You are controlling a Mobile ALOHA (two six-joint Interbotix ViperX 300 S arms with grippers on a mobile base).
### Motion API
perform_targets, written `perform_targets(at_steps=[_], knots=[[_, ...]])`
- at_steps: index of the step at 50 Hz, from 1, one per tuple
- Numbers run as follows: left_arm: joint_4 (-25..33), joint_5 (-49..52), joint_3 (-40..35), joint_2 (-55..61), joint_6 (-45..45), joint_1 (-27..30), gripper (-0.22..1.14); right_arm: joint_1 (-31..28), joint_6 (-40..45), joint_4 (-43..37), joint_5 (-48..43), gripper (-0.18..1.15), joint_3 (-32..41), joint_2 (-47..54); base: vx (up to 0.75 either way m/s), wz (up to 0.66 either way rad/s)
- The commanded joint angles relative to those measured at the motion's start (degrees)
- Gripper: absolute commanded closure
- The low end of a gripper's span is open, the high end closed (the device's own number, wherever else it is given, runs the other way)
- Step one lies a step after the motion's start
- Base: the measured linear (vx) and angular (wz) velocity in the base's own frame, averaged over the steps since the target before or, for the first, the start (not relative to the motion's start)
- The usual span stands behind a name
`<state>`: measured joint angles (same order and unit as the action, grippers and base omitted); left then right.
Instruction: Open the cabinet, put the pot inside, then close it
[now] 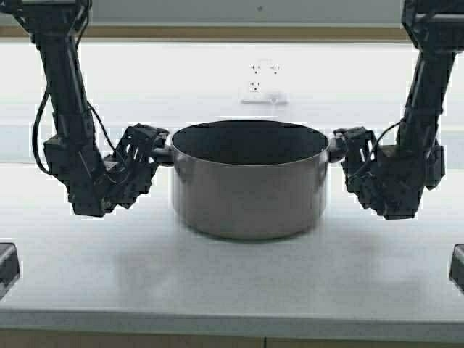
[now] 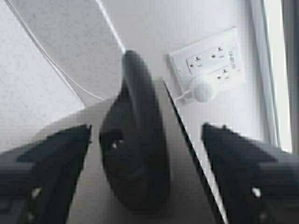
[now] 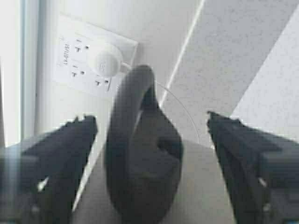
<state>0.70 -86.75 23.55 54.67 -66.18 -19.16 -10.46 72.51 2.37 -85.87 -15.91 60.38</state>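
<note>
The brushed-steel pot with a dark interior stands on the white counter, in the middle. My left gripper is at the pot's left black loop handle; its fingers stand wide apart on either side of the handle without touching it. My right gripper is at the right loop handle, with its fingers also spread wide around it. The cabinet front shows as a strip below the counter.
A white wall outlet plate with a plug sits on the wall behind the pot; it also shows in the left wrist view and the right wrist view. The counter's front edge is near me.
</note>
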Motion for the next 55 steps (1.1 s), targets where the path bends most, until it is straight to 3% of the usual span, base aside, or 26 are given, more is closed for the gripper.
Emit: perform_targets(at_steps=[1,21,30,34,40,42,44,50,55], knots=[[-0.09,0.97,-2.55,-0.53,-0.09,0.35,-0.11,0.26,1.67,0.7,0.0,-0.05,3.69,0.88,0.01,0.0],[-0.09,1.58,-3.52,-0.18,-0.18,0.35,-0.11,0.26,5.45,2.46,1.85,-0.06,8.88,1.32,0.01,0.0],[-0.09,1.67,-3.25,-0.18,-0.09,0.35,-0.05,0.26,6.06,2.2,1.93,-0.01,7.65,1.49,0.01,0.0],[-0.62,1.76,-2.72,-0.44,-0.18,0.35,0.14,0.26,7.03,2.11,1.93,0.22,5.98,1.05,0.0,0.0],[-2.02,1.67,-0.88,-1.49,-0.26,0.35,0.93,0.18,7.29,2.37,0.26,0.99,3.6,0.0,0.0,0.0],[-2.29,1.67,-0.44,-1.85,-0.26,0.35,1.12,0.18,7.38,2.29,-0.7,1.13,3.16,-0.18,0.0,0.0],[-2.55,1.67,0.26,-2.37,-0.26,0.35,1.12,0.18,7.47,2.46,-1.58,1.11,2.29,-0.62,0.0,0.0],[-2.9,1.14,2.72,-4.04,-0.18,0.18,0.81,-0.44,7.82,2.37,-4.83,0.8,-0.35,-1.76,0.0,0.0],[-2.9,-0.09,4.66,-5.62,-0.09,0.18,0.85,-0.97,8.17,2.2,-7.65,0.85,-2.81,-3.25,0.02,0.0]])
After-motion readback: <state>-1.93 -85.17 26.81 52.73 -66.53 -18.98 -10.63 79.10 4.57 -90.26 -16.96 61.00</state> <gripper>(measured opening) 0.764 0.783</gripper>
